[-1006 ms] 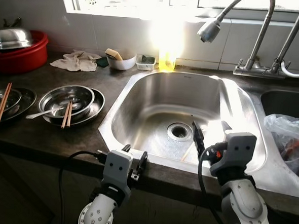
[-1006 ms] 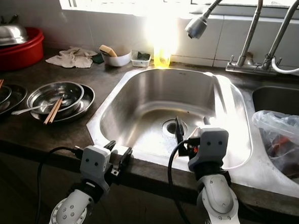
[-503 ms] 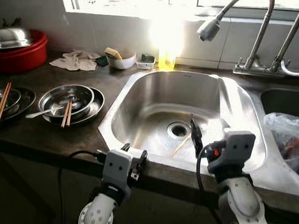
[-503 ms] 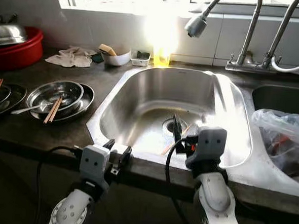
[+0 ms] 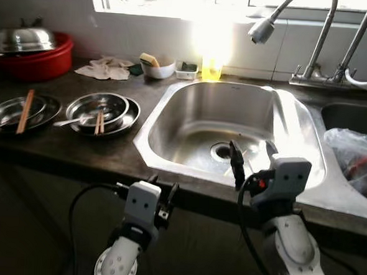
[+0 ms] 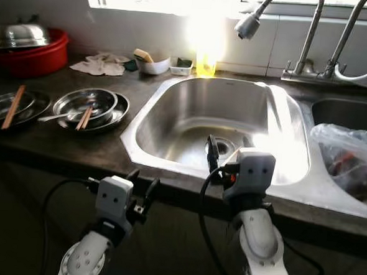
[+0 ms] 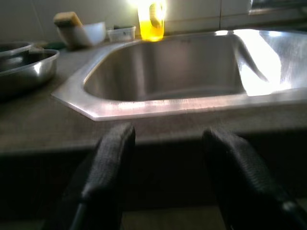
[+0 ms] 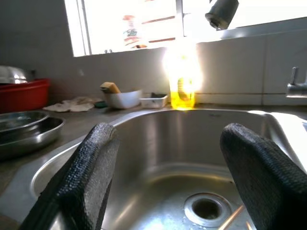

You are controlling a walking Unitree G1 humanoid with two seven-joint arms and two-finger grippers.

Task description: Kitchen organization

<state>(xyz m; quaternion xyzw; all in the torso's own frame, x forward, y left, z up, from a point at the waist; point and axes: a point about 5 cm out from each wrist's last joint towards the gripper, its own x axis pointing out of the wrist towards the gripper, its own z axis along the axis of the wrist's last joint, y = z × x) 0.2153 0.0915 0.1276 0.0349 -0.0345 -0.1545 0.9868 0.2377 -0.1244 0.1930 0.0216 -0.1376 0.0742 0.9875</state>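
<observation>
— Chopsticks (image 5: pixel 98 122) lie across the steel bowl (image 5: pixel 98 107) on the dark counter (image 5: pixel 76 153), well left of the sink (image 5: pixel 171 140); another pair (image 5: pixel 26 102) rests on the plate (image 5: pixel 10 111) further left. Where are the grippers?

— Nearest, the left gripper (image 5: pixel 161 195) is held level just in front of the counter's front edge, fingers (image 7: pixel 108 167) spread and empty. The right gripper (image 5: pixel 251 157) stands over the sink's near rim, fingers (image 8: pixel 91 172) apart, nothing between them.

— And the step now?

— My guess: moving on to the next utensil. The left gripper is the closer one to the bowl. It should rise higher first, then come down along the sticks so both are pinched together.

— Anything unclear?

— A thin pale stick (image 8: pixel 230 216) lies by the drain (image 8: pixel 205 208); it runs out of the wrist picture. Glare washes out the yellow bottle (image 5: pixel 211 65) at the back. What's in the plastic bag (image 5: pixel 356 163) on the right can't be made out, and the red basin (image 5: pixel 36 57) is cut off.
</observation>
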